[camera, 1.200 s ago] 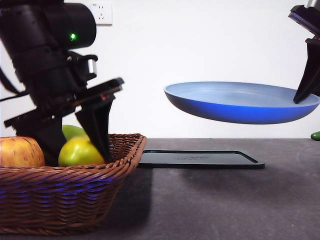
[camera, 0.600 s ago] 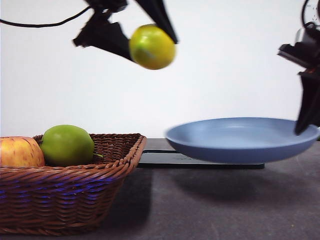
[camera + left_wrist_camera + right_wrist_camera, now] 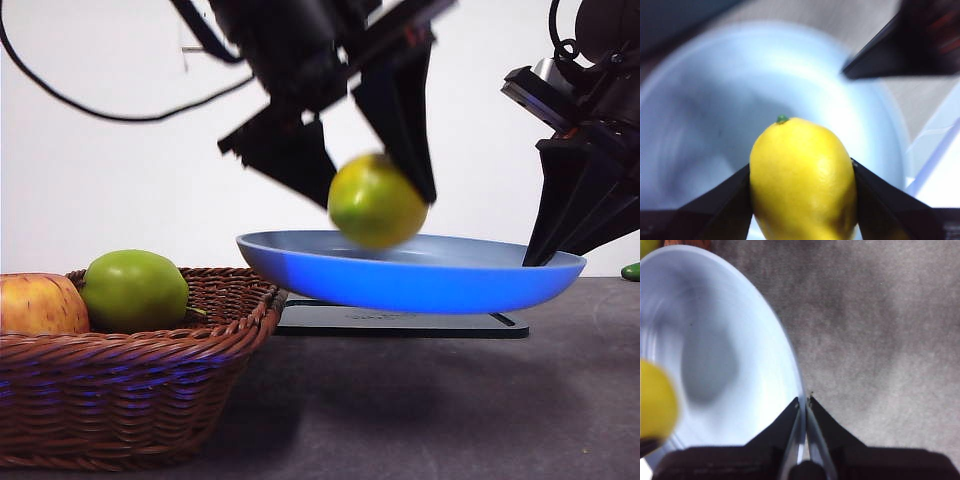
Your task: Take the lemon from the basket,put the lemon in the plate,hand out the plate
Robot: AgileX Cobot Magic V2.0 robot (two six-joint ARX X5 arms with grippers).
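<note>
My left gripper is shut on the yellow lemon and holds it just above the light blue plate. The left wrist view shows the lemon between the two jaws with the plate below it. My right gripper is shut on the plate's right rim and holds the plate in the air above the table; the right wrist view shows the jaws pinching the rim of the plate, with the lemon at the picture's edge. The brown wicker basket stands at the near left.
A green apple and a red-yellow apple lie in the basket. A flat black tray lies on the dark table under the plate. A small green thing sits at the far right edge.
The left gripper has carried the lemon up and to the right, out of the basket to just over the plate. The right gripper has moved the plate to the left.
</note>
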